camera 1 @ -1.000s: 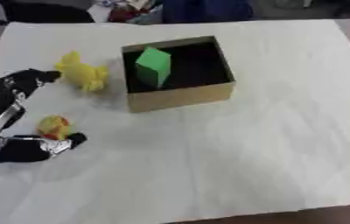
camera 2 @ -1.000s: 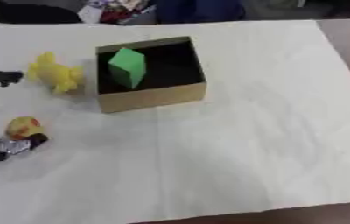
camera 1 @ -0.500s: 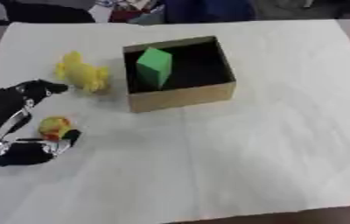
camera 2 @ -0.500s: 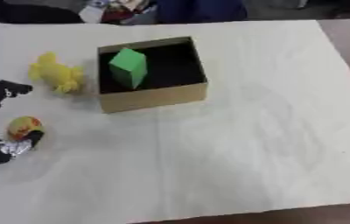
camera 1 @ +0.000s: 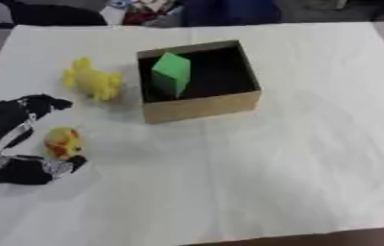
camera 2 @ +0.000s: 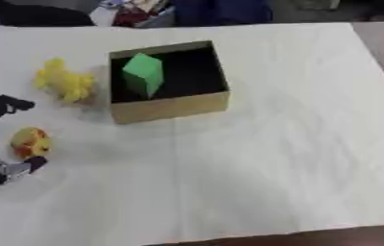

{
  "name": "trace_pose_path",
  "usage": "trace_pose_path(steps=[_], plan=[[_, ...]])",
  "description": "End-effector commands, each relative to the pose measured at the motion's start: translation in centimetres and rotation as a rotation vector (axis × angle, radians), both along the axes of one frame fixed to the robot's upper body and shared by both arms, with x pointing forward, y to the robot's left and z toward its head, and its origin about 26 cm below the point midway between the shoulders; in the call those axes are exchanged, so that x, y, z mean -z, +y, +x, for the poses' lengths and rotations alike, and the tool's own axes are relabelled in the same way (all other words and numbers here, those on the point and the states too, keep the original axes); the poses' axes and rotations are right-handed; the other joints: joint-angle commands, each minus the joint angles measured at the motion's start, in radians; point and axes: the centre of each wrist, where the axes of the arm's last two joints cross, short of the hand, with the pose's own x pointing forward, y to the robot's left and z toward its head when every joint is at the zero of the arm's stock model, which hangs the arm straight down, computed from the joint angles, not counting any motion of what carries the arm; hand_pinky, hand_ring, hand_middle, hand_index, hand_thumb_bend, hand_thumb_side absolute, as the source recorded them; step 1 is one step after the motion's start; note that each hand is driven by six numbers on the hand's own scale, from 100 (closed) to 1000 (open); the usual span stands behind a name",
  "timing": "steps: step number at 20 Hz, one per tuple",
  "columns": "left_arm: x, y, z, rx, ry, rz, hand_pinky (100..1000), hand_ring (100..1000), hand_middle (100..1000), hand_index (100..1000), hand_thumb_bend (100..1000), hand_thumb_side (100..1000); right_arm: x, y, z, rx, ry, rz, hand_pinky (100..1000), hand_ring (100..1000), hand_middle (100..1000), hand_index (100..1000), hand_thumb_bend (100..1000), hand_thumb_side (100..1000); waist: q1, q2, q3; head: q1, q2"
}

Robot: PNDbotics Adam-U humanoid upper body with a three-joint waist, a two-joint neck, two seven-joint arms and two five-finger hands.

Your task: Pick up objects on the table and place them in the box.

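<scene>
At the table's left edge, the left hand (camera 1: pixel 15 139) brackets the small orange-yellow ball (camera 1: pixel 62 142), fingers spread wide, not gripping; box (camera 1: pixel 202 106) nearby.

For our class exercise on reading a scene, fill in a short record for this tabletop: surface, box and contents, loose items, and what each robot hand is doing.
surface: table covered with a pale sheet
box: open cardboard box, dark inside
in box: green block, near the left wall
loose items: fuzzy yellow toy left of the box; small round yellow-and-orange toy nearer the front left
left hand: left hand open, fingers and thumb either side of the round toy, not closed on it
right hand: not visible
</scene>
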Motion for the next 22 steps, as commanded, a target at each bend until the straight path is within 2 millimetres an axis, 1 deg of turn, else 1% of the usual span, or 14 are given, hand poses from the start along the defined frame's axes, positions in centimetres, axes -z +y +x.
trace_pose_path(steps=[1,2,4,7,11,17,22], plan=[[-1.6,1.4,0.6,-0.058,-0.021,0.081,755,846,814,948,704,563,-0.7,-0.2,-0.5,-0.001,-0.028,-0.003,887,800,679,879,100,1000,0.002,-0.024,0.002,0.001,-0.008],[-1.7,1.7,0.8,-0.071,-0.017,0.095,757,846,813,947,697,562,-0.6,-0.2,-0.5,-0.001,-0.026,-0.003,887,800,679,880,100,1000,0.003,-0.024,0.002,0.002,-0.008],[-1.8,2.1,1.3,-0.09,-0.007,0.124,759,846,814,949,643,554,-0.6,-0.2,-0.5,-0.001,-0.023,-0.004,888,800,677,878,100,1000,0.003,-0.024,0.001,0.003,-0.008],[-1.9,2.5,1.8,-0.104,0.01,0.16,756,846,817,955,604,547,-0.6,-0.2,-0.5,-0.001,-0.02,-0.006,889,799,676,879,100,1000,0.004,-0.024,0.001,0.003,-0.007],[-2.2,2.9,2.5,-0.121,0.044,0.182,755,847,819,959,592,542,-0.5,-0.2,-0.5,0.0,-0.017,-0.004,890,799,675,878,100,1000,0.005,-0.023,0.001,0.005,-0.007],[-2.6,3.3,3.6,-0.158,0.114,0.173,741,842,817,953,603,532,-0.4,-0.2,-0.5,0.002,-0.015,0.001,892,800,677,880,100,1000,0.005,-0.019,-0.003,0.007,-0.007],[-2.9,3.2,4.0,-0.157,0.174,0.167,728,834,810,947,602,518,-0.4,-0.3,-0.4,0.008,-0.013,0.005,893,802,677,880,100,1000,0.004,-0.013,-0.005,0.007,-0.009]])
